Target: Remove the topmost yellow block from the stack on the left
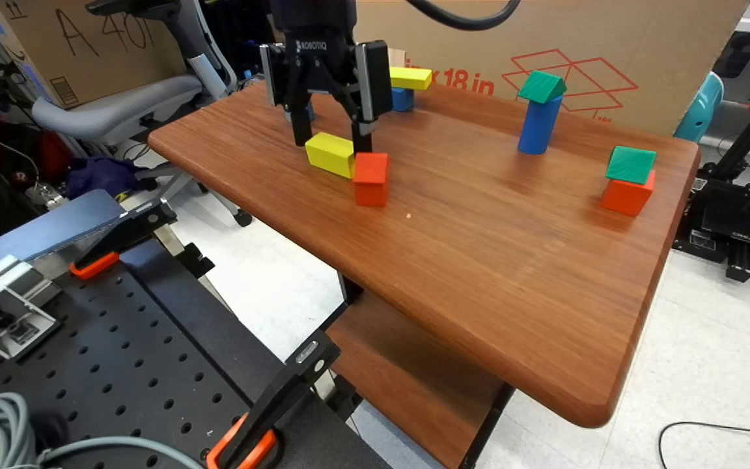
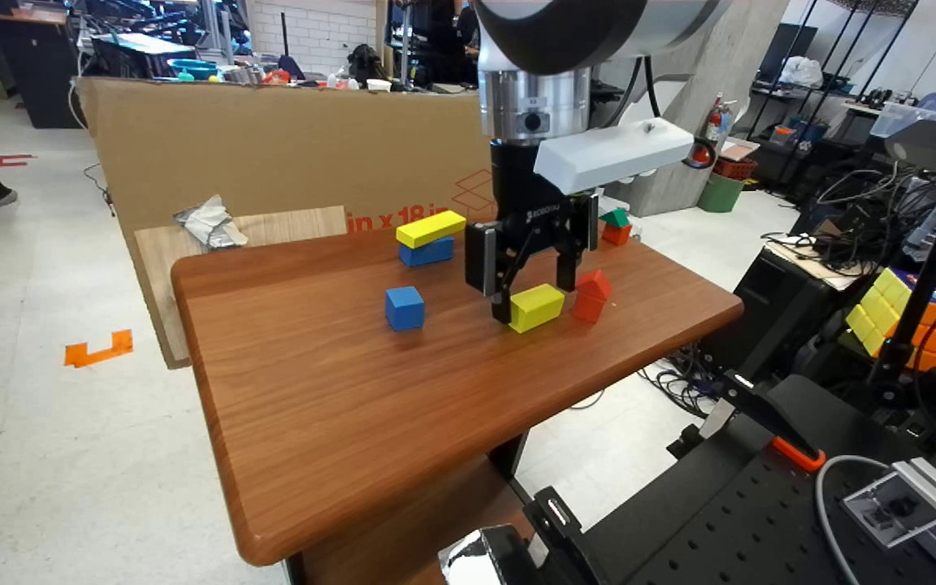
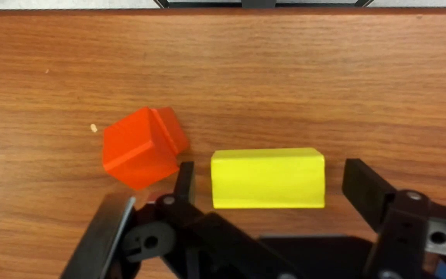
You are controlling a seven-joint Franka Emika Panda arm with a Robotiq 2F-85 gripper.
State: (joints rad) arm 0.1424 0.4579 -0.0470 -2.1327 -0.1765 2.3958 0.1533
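Observation:
A yellow block (image 1: 329, 155) lies on the table, longer than wide. It shows in both exterior views (image 2: 537, 307) and in the wrist view (image 3: 268, 179). My gripper (image 3: 270, 174) is open, with one finger beyond each end of this block and a gap on both sides. In both exterior views the gripper (image 1: 333, 135) (image 2: 534, 294) points down with its fingertips low around the block. A flatter, longer yellow block (image 1: 411, 78) (image 2: 431, 229) rests on a blue block (image 1: 402, 99) (image 2: 426, 252) as a low stack at the back.
A red cube with a red roof-shaped piece (image 2: 591, 296) (image 3: 141, 149) stands close beside one finger. A blue cube (image 2: 405, 309) stands apart on the table. A blue post with a green top (image 1: 541, 117) and a green-on-red pair (image 1: 629, 182) stand farther off. A cardboard sheet (image 2: 289, 154) stands behind.

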